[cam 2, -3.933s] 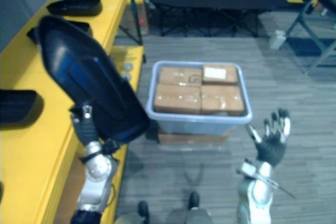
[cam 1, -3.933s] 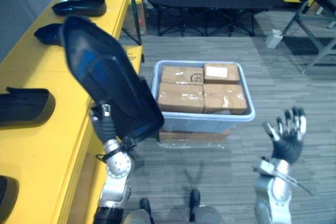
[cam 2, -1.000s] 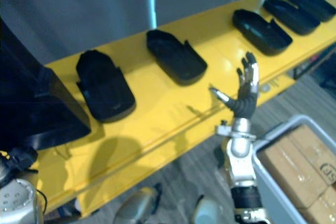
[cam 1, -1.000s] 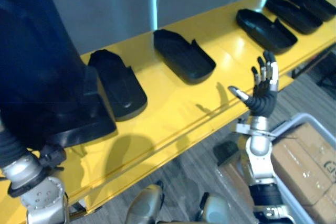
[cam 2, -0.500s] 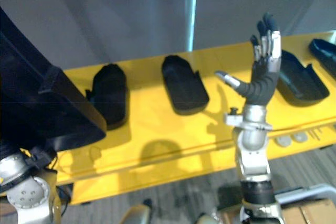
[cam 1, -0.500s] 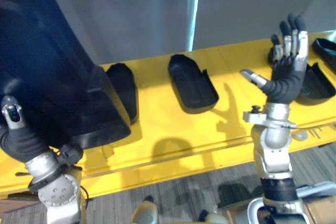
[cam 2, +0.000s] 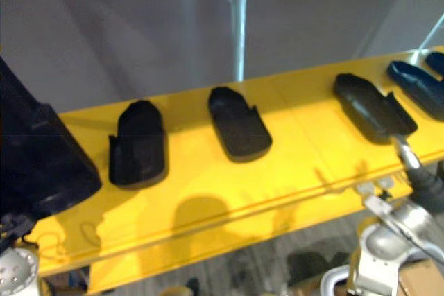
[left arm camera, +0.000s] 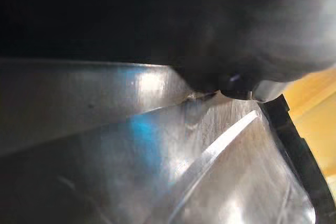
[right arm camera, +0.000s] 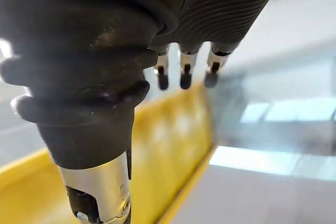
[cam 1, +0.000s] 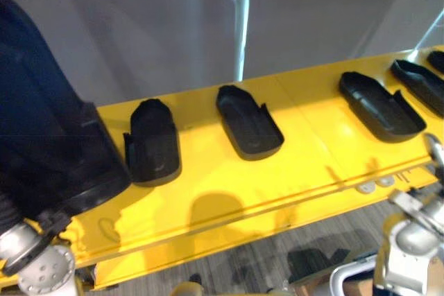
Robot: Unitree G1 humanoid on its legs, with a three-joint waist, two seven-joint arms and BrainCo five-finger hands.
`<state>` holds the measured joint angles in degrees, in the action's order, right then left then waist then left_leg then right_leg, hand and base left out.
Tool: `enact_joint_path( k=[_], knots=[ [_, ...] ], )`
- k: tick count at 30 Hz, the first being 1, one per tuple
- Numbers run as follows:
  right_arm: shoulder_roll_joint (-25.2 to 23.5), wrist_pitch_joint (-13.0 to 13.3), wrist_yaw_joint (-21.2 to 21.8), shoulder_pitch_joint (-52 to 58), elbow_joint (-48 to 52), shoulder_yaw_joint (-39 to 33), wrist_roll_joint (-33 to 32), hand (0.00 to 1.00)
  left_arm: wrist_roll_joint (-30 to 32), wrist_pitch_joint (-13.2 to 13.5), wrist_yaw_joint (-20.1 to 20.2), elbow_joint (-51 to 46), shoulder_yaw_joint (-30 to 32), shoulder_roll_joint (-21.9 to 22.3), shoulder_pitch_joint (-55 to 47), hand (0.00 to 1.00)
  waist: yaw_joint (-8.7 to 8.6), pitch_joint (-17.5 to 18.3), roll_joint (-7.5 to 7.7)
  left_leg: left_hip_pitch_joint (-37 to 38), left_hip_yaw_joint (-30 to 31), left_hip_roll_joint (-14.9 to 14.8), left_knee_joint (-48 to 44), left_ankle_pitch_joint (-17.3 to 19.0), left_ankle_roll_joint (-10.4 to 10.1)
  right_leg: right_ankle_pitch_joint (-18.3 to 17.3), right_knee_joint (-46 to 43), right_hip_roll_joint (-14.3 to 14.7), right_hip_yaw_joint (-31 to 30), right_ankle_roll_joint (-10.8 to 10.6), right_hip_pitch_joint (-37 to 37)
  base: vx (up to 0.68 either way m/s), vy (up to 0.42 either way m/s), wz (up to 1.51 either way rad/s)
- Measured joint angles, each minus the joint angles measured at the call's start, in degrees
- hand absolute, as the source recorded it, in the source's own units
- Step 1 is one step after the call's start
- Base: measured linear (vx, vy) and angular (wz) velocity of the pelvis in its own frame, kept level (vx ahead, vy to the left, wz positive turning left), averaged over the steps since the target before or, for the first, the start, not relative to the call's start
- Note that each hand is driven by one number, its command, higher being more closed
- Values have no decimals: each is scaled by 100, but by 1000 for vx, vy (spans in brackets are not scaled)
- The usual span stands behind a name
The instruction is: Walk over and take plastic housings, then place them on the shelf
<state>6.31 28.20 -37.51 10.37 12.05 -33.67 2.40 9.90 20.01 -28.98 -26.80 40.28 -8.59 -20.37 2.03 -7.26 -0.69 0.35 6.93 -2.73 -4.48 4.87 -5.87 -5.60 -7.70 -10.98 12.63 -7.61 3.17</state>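
Note:
A big black plastic housing is held up at the left, above the front of the yellow shelf. My left hand sits under its lower end, mostly out of view past the left edge. The left wrist view looks from very close at the housing's glossy inner wall. My right hand is at the lower right of the view, by the shelf's front edge, open and holding nothing. Its straight fingers point toward the shelf.
Several black housings lie in a row on the shelf: one left of centre, one in the middle, another at the right. A grey wall with a bright strip backs the shelf. Bare yellow surface lies between the housings.
My right hand has risen and now shows at the lower right edge of the view. The view has shifted slightly. The big housing stays up at the left.

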Motion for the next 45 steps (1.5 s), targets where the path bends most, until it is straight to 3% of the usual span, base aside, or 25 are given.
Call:
enact_joint_path(
  k=[4, 10, 15, 19, 22, 25, 28, 30, 39, 45],
  knots=[
    [-25, -206, -264, 322, -745, -409, -127, 0, -129, -357, -3, 1089, 489, -259, -159, 100, -128, 192, -242, 100, -146, -22, 125, -25, -4, -3, 6, -4, -71, 1, -5, 7, 8, -12],
    [-43, -467, -58, 705, -2312, -145, -274, 0, -984, -688, 192, 2546, 530, -1718, -115, 100, -199, 255, -306, 171, -1089, -134, 191, -64, 58, -250, -474, -196, -152, -59, -179, -42, 20, 0],
    [57, -608, 76, 838, -3474, 92, -362, 0, -1676, -1079, 1079, 4030, 728, -2791, 332, 100, -183, 279, -351, 170, -1253, -13, 231, -74, 98, -286, -524, -325, -180, -88, -239, 12, 39, 0],
    [383, -672, 258, 786, -4224, 162, -517, 0, -1661, -1548, 1990, 5181, 285, -3468, 1004, 100, -146, 239, -386, 186, -1247, 8, 322, -161, 59, -260, -439, -326, -176, -127, -234, 51, 13, 2],
    [651, -676, 394, 539, -4696, 153, -672, 0, -1605, -1851, 2401, 6004, -101, -3835, 1567, 100, -148, 110, -405, 236, -1251, 15, 381, -194, 47, -218, -354, -309, -182, -175, -224, 41, 6, -2],
    [798, -697, 510, 374, -5096, 151, -849, 0, -1561, -2172, 2799, 6522, -546, -4079, 2109, 100, -168, -60, -424, 208, -1255, 25, 400, -199, 45, -179, -263, -286, -185, -176, -228, 14, 4, -1],
    [833, -725, 542, 299, -5214, 141, -902, 0, -1536, -2307, 3040, 6729, -743, -4173, 2387, 100, -202, -171, -415, 159, -1250, 24, 395, -199, 45, -132, -182, -270, -177, -168, -238, 35, 13, 0],
    [884, -757, 641, 145, -5367, 140, -905, 0, -1240, -2482, 3282, 6898, -1018, -4344, 2557, 100, -229, -312, -398, 153, -1253, 18, 388, -199, 45, -55, -96, -253, -181, -149, -222, 14, 21, -6],
    [921, -900, 768, -17, -5560, 140, -1127, 0, -261, -2910, 3707, 7528, -1305, -4510, 2770, 100, -271, -555, -317, -46, -1268, 23, 175, -151, 69, 78, -25, -266, -187, -108, -309, -11, 16, -1],
    [986, -952, 810, -31, -5564, 140, -1141, 0, 20, -3141, 3982, 7882, -1385, -4700, 2762, 100, -265, -654, -368, -46, -1266, -17, 47, -112, 75, 139, 59, -238, -189, -118, -225, -64, 8, -2]
  ],
)
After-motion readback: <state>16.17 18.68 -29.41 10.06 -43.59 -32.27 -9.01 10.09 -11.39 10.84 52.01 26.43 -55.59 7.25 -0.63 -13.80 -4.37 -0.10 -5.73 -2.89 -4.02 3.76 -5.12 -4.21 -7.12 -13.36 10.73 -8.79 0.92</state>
